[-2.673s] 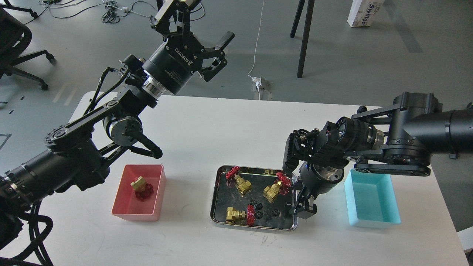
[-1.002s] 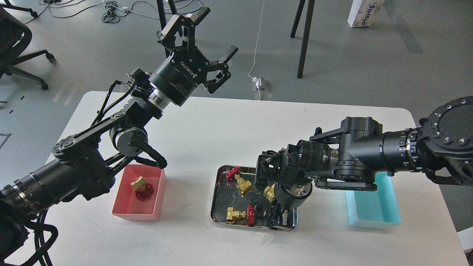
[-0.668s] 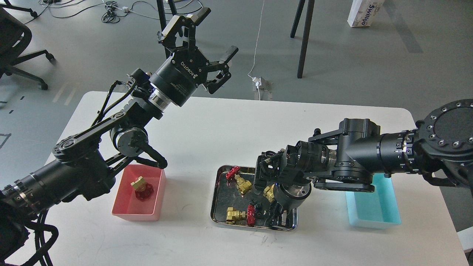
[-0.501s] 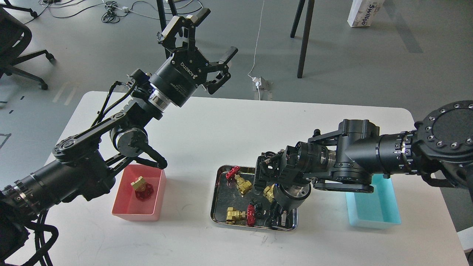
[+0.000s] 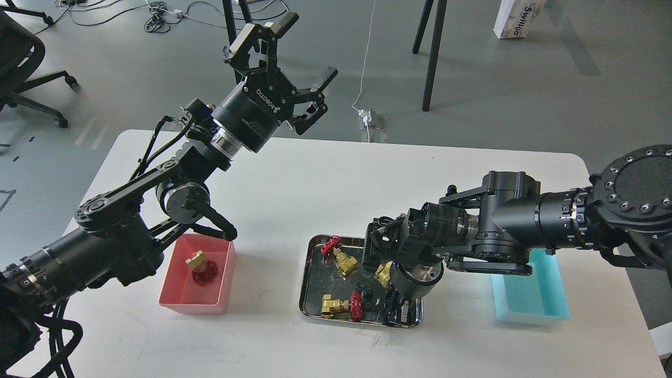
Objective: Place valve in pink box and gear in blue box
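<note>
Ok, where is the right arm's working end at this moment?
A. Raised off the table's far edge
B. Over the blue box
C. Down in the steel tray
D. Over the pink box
C: the right gripper points down into the steel tray, near the gears; whether its jaws are open cannot be told.

Valves (image 5: pixel 341 307) crowding steel tray (image 5: pixel 306 283)

White table (image 5: pixel 325 178) with rounded corners, on a grey floor. Shiny steel tray (image 5: pixel 307 294) near the front middle of the tabletop. Beyond the table: black office chair (image 5: pixel 21 63) at far left, tangled cables (image 5: pixel 157 16), white power strip (image 5: pixel 370 118), dark stand legs (image 5: pixel 433 47), white carton (image 5: pixel 517 18) at top right.
</note>
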Available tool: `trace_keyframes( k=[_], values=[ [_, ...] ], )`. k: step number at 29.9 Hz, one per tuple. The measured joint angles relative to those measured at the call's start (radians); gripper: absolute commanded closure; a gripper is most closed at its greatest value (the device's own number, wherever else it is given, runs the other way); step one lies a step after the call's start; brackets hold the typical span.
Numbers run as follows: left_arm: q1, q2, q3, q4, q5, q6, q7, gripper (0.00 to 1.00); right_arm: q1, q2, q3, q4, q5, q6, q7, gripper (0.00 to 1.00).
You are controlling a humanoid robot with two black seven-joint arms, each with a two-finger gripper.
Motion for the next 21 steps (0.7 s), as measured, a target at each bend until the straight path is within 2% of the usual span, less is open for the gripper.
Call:
trace_keyframes(
  k=[5,16,21],
  values=[
    [0.000,0.001,0.000,0.000,0.000,-0.001,0.000,0.01,0.000,-0.002,0.000,0.000,0.000,0.000,0.000,0.74],
    [0.001,0.000,0.000,0.000,0.000,-0.001,0.000,0.01,-0.002,-0.008,0.000,0.001,0.001,0.000,0.002,0.82],
    [0.002,0.000,0.001,0.000,-0.001,-0.001,0.000,0.01,0.015,-0.014,0.004,0.008,0.005,0.000,0.005,0.83]
  ],
)
